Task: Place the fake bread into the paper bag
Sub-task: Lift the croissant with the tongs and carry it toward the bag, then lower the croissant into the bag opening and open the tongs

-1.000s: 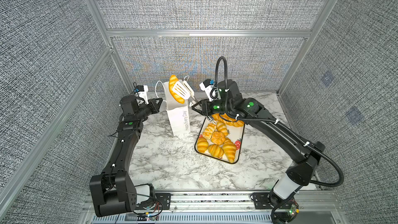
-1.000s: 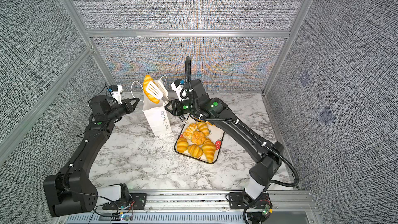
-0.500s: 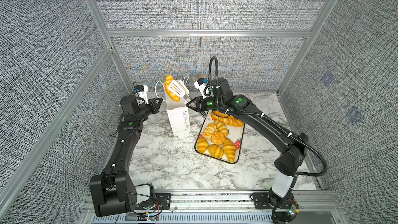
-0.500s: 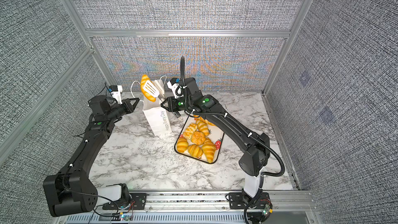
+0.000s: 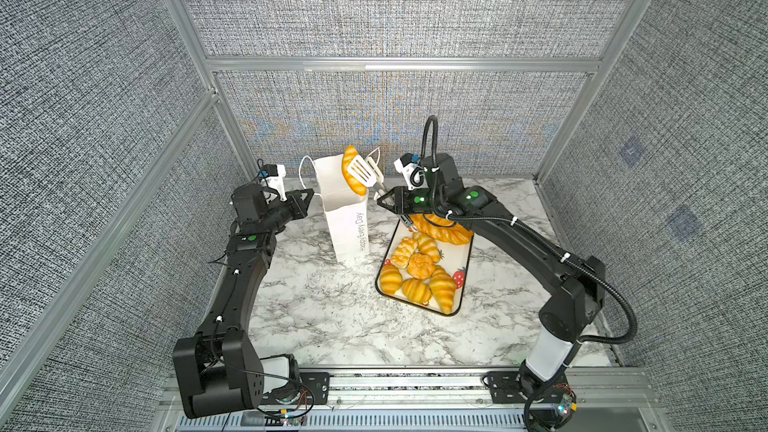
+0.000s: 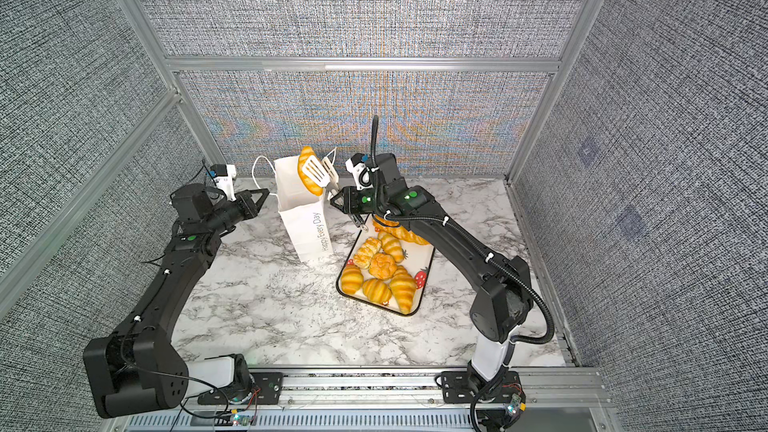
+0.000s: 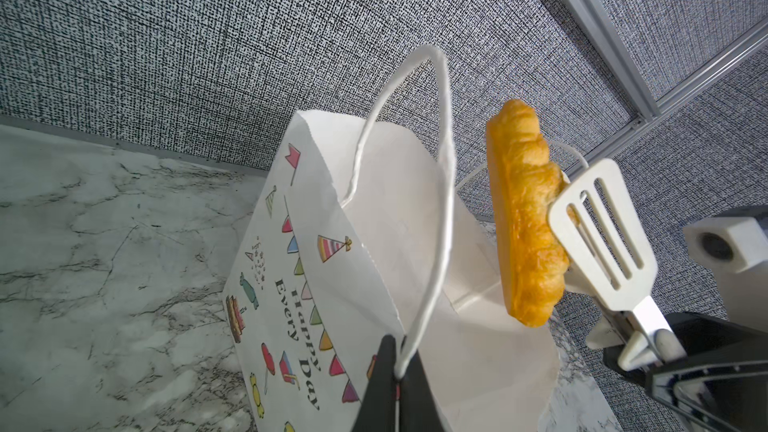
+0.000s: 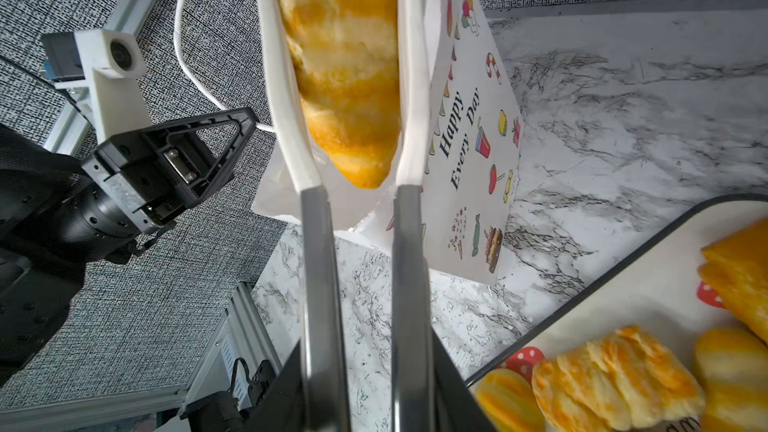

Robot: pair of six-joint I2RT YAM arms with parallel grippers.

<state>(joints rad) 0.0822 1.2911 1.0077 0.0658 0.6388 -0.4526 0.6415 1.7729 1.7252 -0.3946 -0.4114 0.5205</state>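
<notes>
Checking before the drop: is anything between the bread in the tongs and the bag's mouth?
Nothing visible blocks it. The bread in the tongs hangs above the open mouth of the paper bag, near its rim; the left gripper holds one handle aside.

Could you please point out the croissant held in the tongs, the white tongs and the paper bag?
croissant (image 7: 523, 222), left wrist view, middle of its ridged crust.
white tongs (image 7: 610, 234), left wrist view, slotted head.
paper bag (image 5: 353, 234), in a top view, lettered side.
</notes>
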